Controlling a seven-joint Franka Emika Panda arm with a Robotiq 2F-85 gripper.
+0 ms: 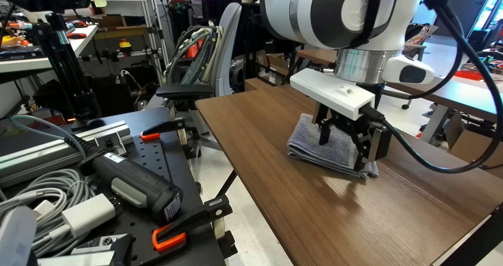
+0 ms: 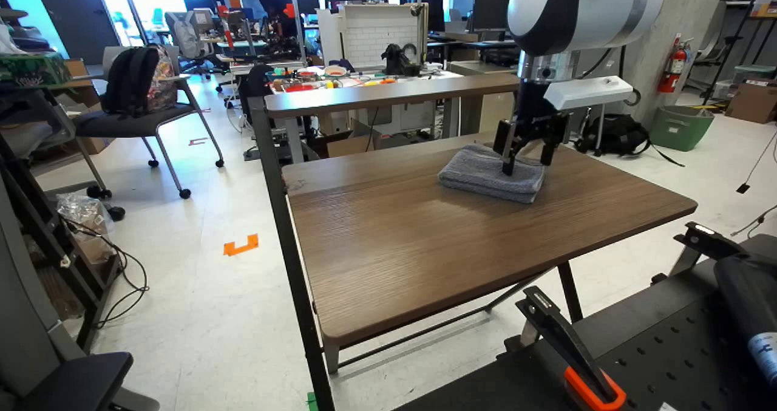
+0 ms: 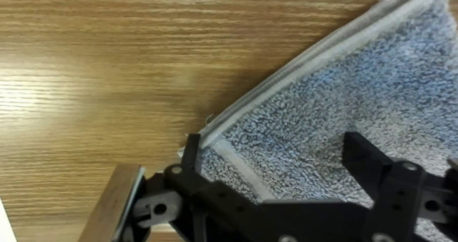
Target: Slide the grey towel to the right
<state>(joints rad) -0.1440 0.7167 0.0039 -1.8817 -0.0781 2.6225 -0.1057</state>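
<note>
The grey towel (image 1: 307,144) lies folded in a flat stack on the brown table, in both exterior views (image 2: 476,171). In the wrist view the towel (image 3: 322,109) fills the right side, with light edge bands. My gripper (image 1: 340,153) points down over it, fingers spread wide; it also shows in an exterior view (image 2: 527,164). In the wrist view my gripper (image 3: 272,138) has one fingertip at the towel's corner edge and the other over its top surface. That second tip seems to touch the cloth, where there is a slight dip. Nothing is pinched between the fingers.
The brown tabletop (image 2: 388,235) extends around the towel, with a dark post (image 2: 276,204) at one corner. A black bench (image 1: 157,164) with orange-tipped clamps, a handheld tool (image 1: 133,183) and cables stands beside it. A black cable (image 1: 436,166) loops from the gripper over the table.
</note>
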